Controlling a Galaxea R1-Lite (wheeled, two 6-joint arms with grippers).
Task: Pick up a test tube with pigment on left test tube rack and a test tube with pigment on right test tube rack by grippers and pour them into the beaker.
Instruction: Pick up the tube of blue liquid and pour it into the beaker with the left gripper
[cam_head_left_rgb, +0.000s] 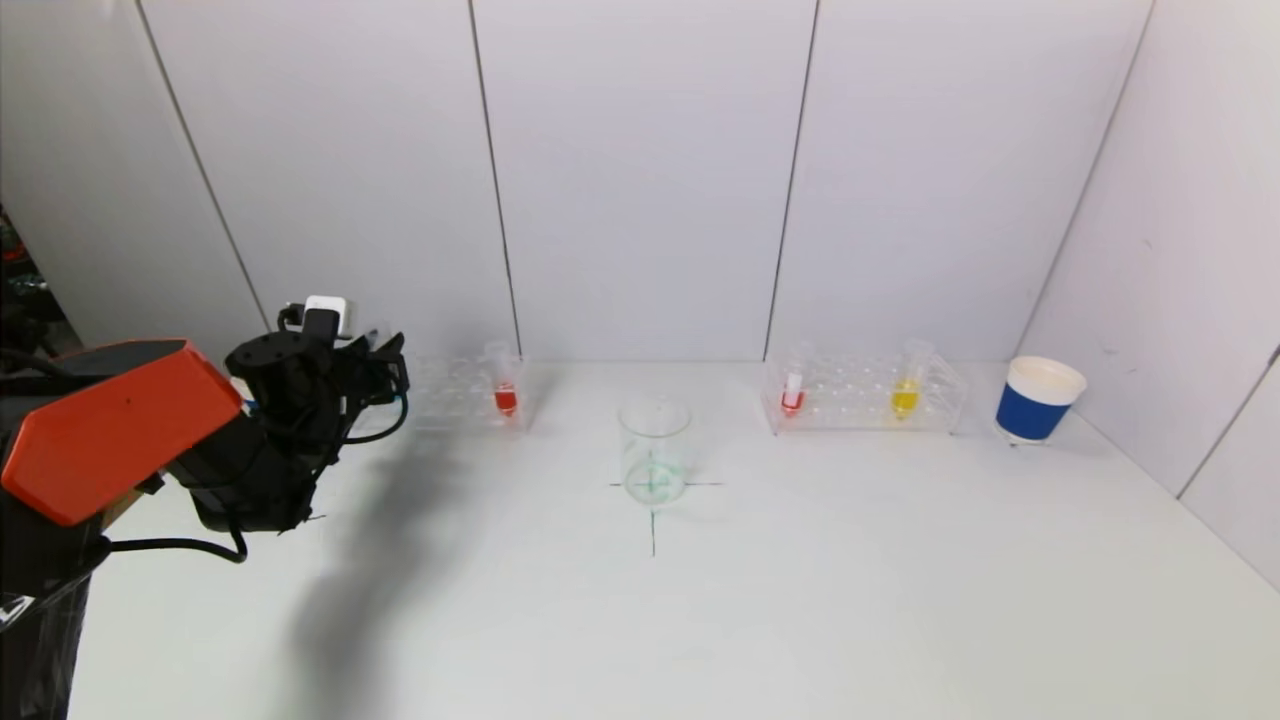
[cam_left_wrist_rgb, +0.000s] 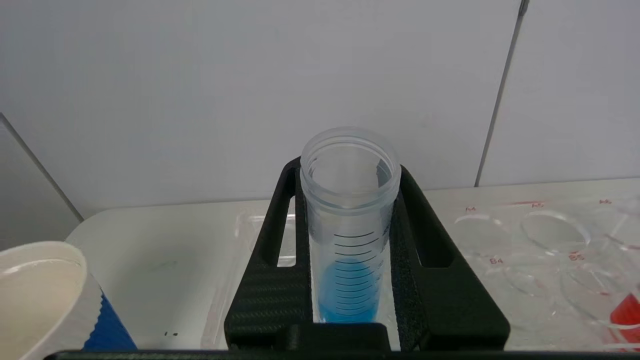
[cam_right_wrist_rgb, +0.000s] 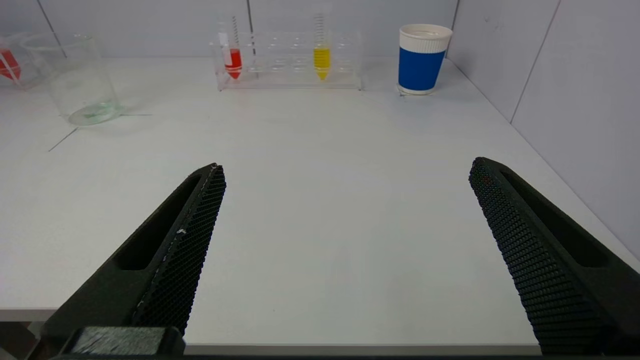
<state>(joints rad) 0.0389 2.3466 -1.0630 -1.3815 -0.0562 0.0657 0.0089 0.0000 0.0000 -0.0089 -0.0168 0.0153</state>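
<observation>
- Left wrist view: the left gripper (cam_left_wrist_rgb: 350, 260) is clamped on an upright blue-pigment test tube (cam_left_wrist_rgb: 350, 235), fingers on both sides of its graduated wall, at the left test tube rack (cam_left_wrist_rgb: 525, 240).
- To do this step well, I judge the tube should rise straight and stay upright until it is clear of the rack, then travel level to the beaker (cam_head_left_rgb: 654, 450), which stands mid-table between the racks.
- The right gripper (cam_right_wrist_rgb: 345, 250) hangs with jaws wide apart and empty, well short of the right test tube rack (cam_right_wrist_rgb: 290, 60) and its yellow tube (cam_right_wrist_rgb: 322, 60).
</observation>
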